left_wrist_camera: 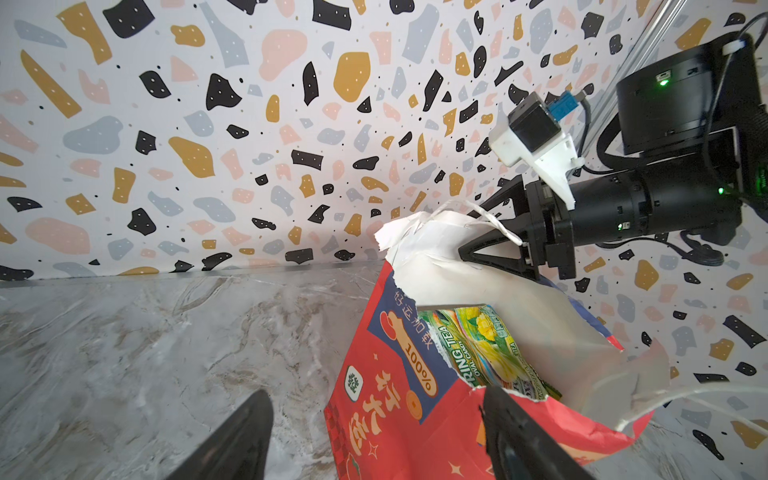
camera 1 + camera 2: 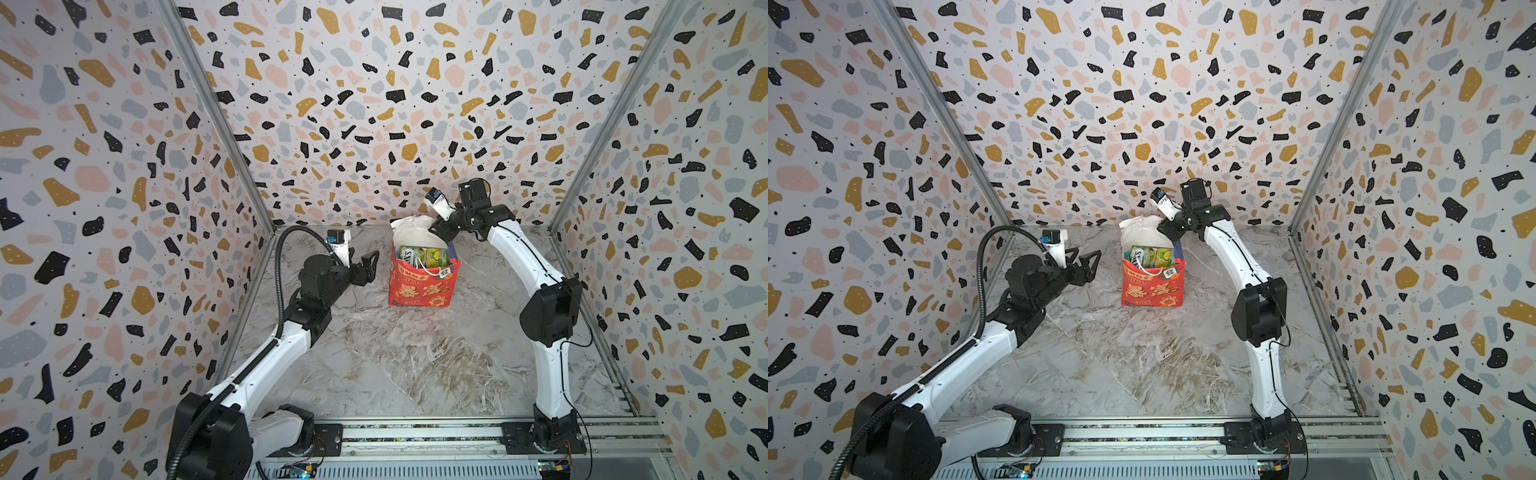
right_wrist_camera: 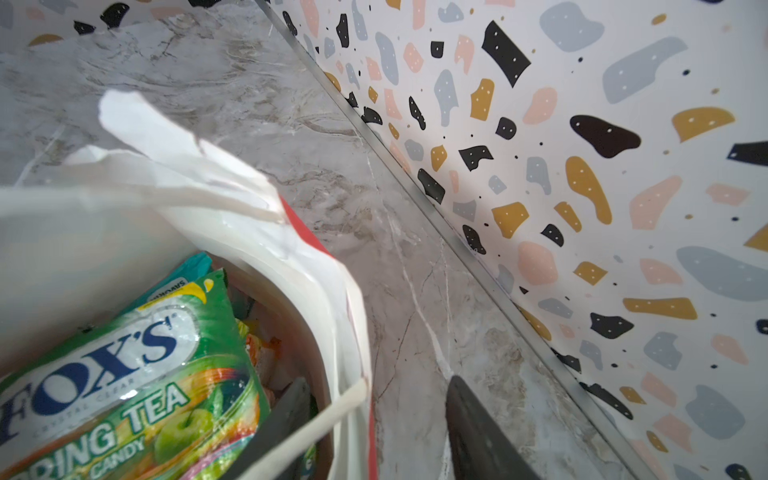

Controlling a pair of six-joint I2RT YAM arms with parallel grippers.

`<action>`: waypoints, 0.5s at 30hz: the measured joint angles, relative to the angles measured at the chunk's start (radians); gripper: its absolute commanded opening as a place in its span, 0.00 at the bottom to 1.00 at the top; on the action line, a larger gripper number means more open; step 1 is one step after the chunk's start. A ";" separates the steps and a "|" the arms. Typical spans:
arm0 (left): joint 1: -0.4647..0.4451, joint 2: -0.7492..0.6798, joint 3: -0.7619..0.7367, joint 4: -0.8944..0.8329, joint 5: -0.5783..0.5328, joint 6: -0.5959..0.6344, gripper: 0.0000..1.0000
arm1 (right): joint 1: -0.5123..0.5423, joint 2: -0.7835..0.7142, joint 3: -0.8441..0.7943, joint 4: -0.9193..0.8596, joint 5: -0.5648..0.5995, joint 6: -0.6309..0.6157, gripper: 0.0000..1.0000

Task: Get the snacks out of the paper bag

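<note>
Speckled terrazzo-print walls (image 2: 374, 104) are boxing in a grey marbled tabletop (image 2: 415, 365), and the paper bag (image 2: 419, 286) is standing upright toward its back edge, mouth gaping upward. Inside, the front snack is lying on its side, long axis pointing across the bag. A green-yellow FOX'S packet (image 3: 124, 374) is showing foremost, glossy and crinkled, with a teal packet (image 3: 195, 266) peeking behind it. The right hand (image 1: 471, 232) is the nearer. It is reaching over the torn, white-lined rear wall, one finger inside beside the packets and the other outside. Its jaws are standing part-open with paper and a white cord handle (image 3: 324, 419) lying between them, not pinched as far as I can tell. The left hand (image 2: 370, 266) is hovering spread wide and empty just beside the bag's side wall. Thin paper is looking flimsy, so the bag probably needs steadying while a slippery packet is being drawn straight up.
</note>
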 measured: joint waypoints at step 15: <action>-0.004 0.013 -0.003 0.005 0.011 0.008 0.67 | -0.002 0.010 0.040 -0.051 -0.024 -0.004 0.05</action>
